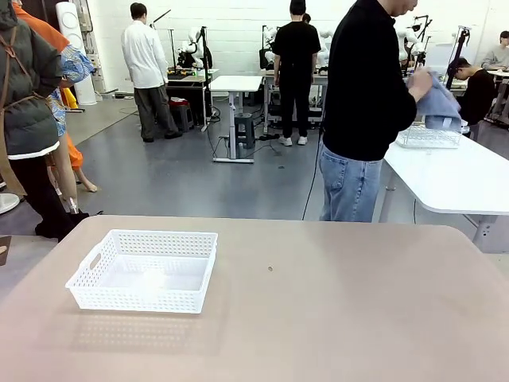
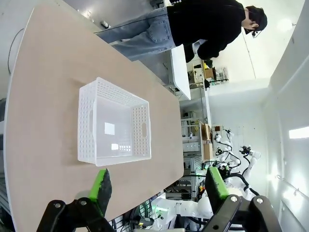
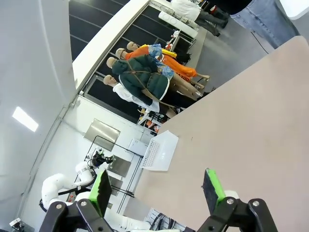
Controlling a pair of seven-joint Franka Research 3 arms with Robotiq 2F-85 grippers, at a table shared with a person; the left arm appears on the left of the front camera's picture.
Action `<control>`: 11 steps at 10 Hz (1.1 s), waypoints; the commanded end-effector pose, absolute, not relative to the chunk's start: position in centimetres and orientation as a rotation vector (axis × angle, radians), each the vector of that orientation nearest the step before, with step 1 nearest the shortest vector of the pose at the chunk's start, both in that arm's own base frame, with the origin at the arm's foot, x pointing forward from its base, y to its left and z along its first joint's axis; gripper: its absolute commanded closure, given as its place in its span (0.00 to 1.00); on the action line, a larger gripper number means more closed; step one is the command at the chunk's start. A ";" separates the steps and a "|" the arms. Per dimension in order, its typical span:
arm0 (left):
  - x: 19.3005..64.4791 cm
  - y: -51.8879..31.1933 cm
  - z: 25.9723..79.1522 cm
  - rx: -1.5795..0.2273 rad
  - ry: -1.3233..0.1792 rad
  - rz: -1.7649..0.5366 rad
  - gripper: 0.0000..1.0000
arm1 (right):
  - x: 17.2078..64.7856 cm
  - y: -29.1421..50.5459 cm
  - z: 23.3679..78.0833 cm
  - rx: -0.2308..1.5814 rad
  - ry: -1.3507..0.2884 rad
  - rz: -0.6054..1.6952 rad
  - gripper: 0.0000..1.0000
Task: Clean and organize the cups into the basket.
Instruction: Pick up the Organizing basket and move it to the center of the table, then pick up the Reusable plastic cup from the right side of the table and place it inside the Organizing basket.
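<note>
The white lattice basket [image 1: 145, 270] sits on the tan table, left of the middle, with nothing in it. From the left wrist view the basket [image 2: 113, 123] lies ahead of my left gripper [image 2: 158, 185], which is open and holds nothing. My right gripper [image 3: 157, 188] is open too, raised above the table, with the basket [image 3: 160, 151] small and far off beyond it. The cups are out of view.
A person in a black top and jeans [image 1: 362, 103] stands at the table's far right side, turned toward a white side table [image 1: 453, 171] and holding a blue cloth [image 1: 436, 99]. A white wire basket [image 1: 429, 137] rests on that side table.
</note>
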State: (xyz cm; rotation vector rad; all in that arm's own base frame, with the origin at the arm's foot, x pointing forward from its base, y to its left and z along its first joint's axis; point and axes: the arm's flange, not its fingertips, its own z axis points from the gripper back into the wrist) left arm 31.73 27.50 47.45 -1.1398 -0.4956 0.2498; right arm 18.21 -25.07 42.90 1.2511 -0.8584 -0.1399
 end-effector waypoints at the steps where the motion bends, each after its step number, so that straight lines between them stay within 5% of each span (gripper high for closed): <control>1: 31.6 27.7 47.4 -1.147 -0.502 0.250 0.00 | 17.9 -25.2 43.0 1.255 -0.860 -0.132 0.00; 11: 31.6 27.7 47.4 -1.147 -0.502 0.250 0.00 | 17.9 -25.2 43.0 1.255 -0.860 -0.132 0.00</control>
